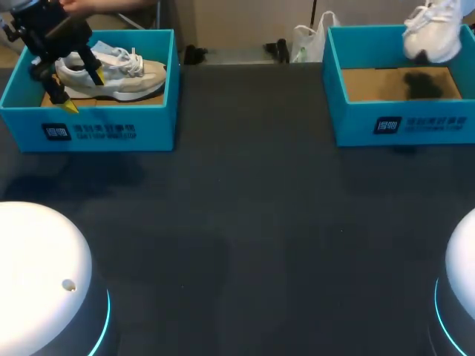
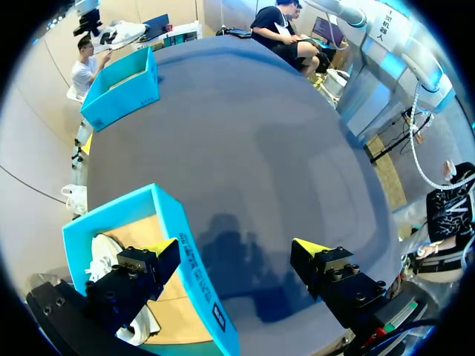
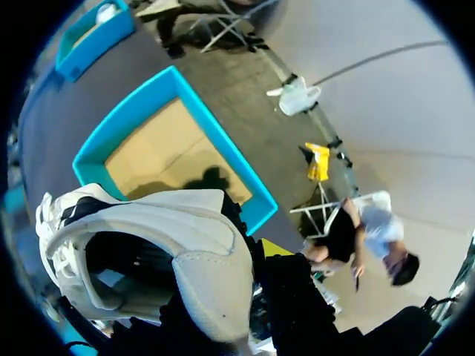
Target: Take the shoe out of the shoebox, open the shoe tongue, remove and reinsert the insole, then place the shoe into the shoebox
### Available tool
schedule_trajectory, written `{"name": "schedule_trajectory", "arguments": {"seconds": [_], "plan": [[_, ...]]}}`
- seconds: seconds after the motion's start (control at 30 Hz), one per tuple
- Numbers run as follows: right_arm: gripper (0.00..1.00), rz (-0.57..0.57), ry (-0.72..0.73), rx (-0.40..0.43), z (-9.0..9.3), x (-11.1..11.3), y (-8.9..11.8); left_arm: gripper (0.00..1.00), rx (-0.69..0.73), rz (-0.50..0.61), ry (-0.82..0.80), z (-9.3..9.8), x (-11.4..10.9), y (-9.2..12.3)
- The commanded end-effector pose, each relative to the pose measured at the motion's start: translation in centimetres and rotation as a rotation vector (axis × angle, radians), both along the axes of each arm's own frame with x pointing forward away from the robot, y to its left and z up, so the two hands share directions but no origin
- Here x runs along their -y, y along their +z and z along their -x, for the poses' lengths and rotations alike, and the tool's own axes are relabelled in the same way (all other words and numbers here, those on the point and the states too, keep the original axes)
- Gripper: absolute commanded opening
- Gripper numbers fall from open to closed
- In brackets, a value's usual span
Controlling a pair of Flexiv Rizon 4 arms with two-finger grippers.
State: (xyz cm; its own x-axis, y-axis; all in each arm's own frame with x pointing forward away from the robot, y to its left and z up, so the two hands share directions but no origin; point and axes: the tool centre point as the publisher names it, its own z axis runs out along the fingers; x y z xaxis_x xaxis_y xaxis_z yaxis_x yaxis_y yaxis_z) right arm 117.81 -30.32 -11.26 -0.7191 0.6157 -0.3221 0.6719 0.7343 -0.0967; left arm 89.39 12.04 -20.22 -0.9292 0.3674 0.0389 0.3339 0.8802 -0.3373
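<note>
My left hand (image 1: 84,90) hangs wide open over the left shoebox (image 1: 111,126) on the worktop (image 1: 245,222), where a beige shoe (image 1: 119,74) lies. My right hand (image 3: 269,256) grips a white shoe (image 3: 185,245) above the right shoebox (image 3: 223,141).

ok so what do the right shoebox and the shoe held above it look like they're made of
The right shoebox is likely cardboard: thin straight walls, matte teal outside, bare brown floor inside. The held shoe looks like smooth white synthetic or leather panels with stitched seams and a padded collar. The exact material is unclear.
</note>
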Motion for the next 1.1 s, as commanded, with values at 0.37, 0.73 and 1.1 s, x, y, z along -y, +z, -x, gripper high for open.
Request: {"name": "schedule_trajectory", "arguments": {"seconds": [0.37,0.73,1.1], "plan": [[0.0,-0.078,-0.615,0.085,1.2,1.0,-0.1,1.0,0.002,-0.003,0.0,0.1,0.0,0.0],[0.0,-0.041,-0.801,0.178,5.3,1.7,-2.3,1.0,0.002,-0.003,0.0,0.1,0.0,0.0],[0.0,0.002,-0.823,0.153,6.4,1.3,-3.8,1.0,0.002,-0.003,0.0,0.1,0.0,0.0]]}}
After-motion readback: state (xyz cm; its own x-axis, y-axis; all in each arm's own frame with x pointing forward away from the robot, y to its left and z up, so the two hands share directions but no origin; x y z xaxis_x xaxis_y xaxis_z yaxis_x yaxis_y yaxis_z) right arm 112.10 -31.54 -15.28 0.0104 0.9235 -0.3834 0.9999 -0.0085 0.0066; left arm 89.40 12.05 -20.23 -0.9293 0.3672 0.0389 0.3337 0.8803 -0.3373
